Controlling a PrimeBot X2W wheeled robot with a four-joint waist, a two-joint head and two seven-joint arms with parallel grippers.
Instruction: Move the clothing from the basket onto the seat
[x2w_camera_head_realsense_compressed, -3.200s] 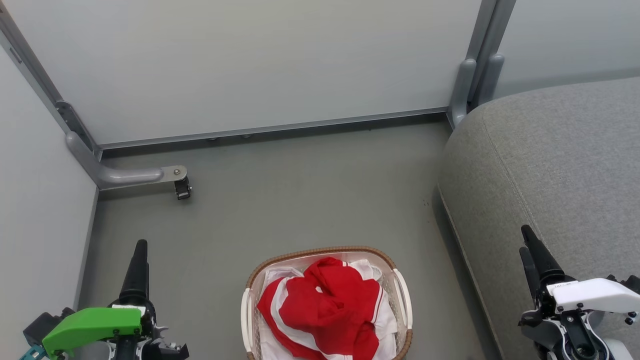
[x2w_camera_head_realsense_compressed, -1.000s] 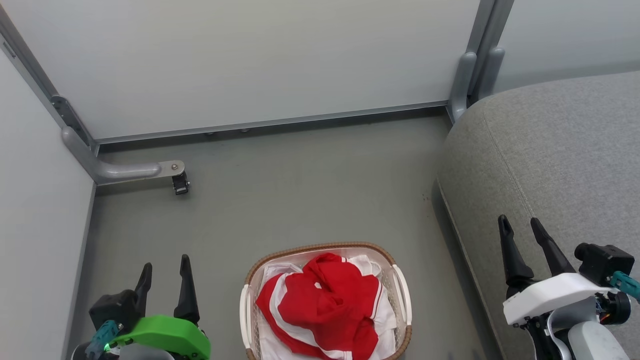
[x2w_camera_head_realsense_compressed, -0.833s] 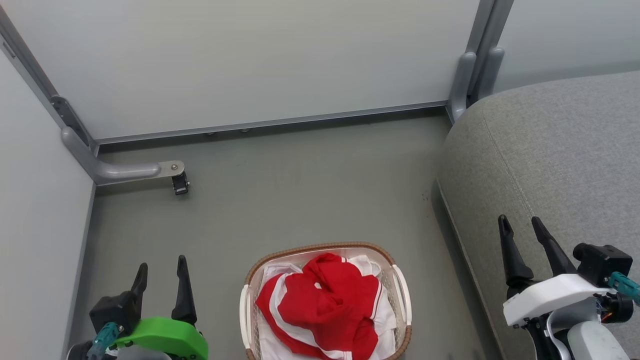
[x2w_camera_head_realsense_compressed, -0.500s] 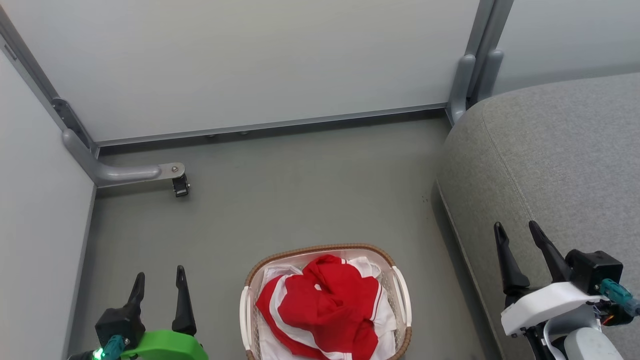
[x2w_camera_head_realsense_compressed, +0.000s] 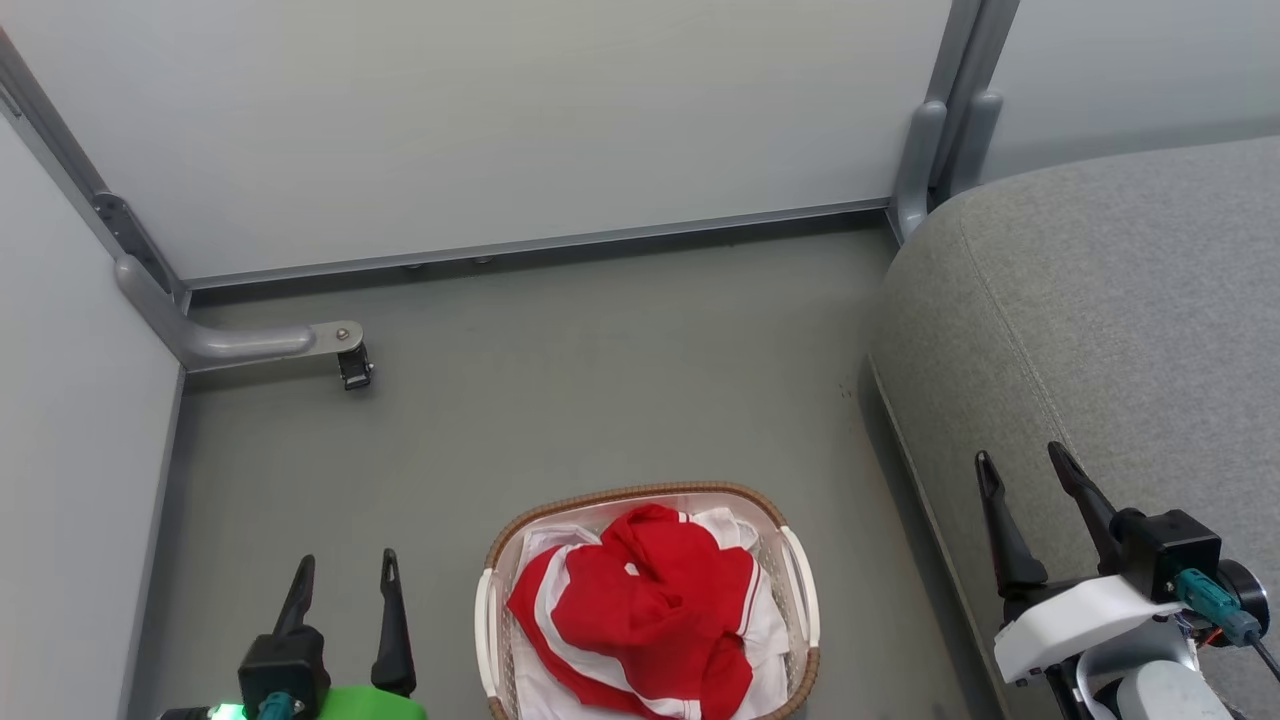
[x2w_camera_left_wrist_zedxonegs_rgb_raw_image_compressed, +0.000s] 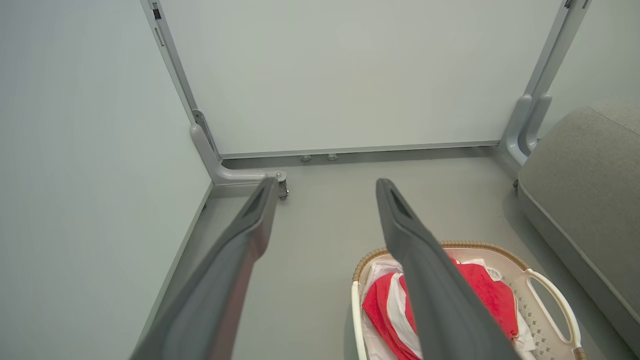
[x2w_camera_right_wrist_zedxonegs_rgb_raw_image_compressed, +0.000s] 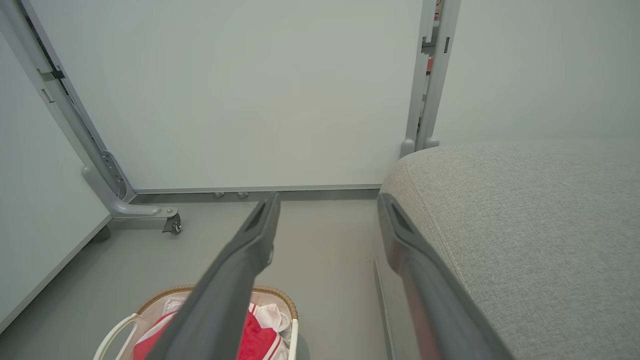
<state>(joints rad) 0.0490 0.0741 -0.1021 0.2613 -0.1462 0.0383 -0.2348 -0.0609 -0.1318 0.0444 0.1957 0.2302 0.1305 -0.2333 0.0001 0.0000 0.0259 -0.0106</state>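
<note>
The clothing (x2w_camera_head_realsense_compressed: 645, 620), red with white stripes, lies bunched in the basket (x2w_camera_head_realsense_compressed: 640, 495), a white perforated tub with a brown woven rim standing on the floor at the bottom centre of the head view. The grey seat (x2w_camera_head_realsense_compressed: 1100, 330) takes up the right side. My left gripper (x2w_camera_head_realsense_compressed: 345, 565) hangs open to the left of the basket, empty. My right gripper (x2w_camera_head_realsense_compressed: 1022, 462) hangs open over the seat's front edge, empty. The left wrist view has the basket (x2w_camera_left_wrist_zedxonegs_rgb_raw_image_compressed: 547, 295) and clothing (x2w_camera_left_wrist_zedxonegs_rgb_raw_image_compressed: 487, 292) at lower right. The right wrist view has the basket (x2w_camera_right_wrist_zedxonegs_rgb_raw_image_compressed: 272, 291), the clothing (x2w_camera_right_wrist_zedxonegs_rgb_raw_image_compressed: 257, 342) and the seat (x2w_camera_right_wrist_zedxonegs_rgb_raw_image_compressed: 525, 225).
Pale partition panels close off the far and left sides. A grey metal foot with a small castor (x2w_camera_head_realsense_compressed: 355, 368) juts out from the left panel onto the floor. An upright post (x2w_camera_head_realsense_compressed: 930, 150) stands by the seat's far corner. Open grey floor lies between basket and far panel.
Both grippers have turned from edge-on to fingers spread side by side, then sunk lower in the head view. The picture has shifted slightly. Clothing and basket lie as before.
</note>
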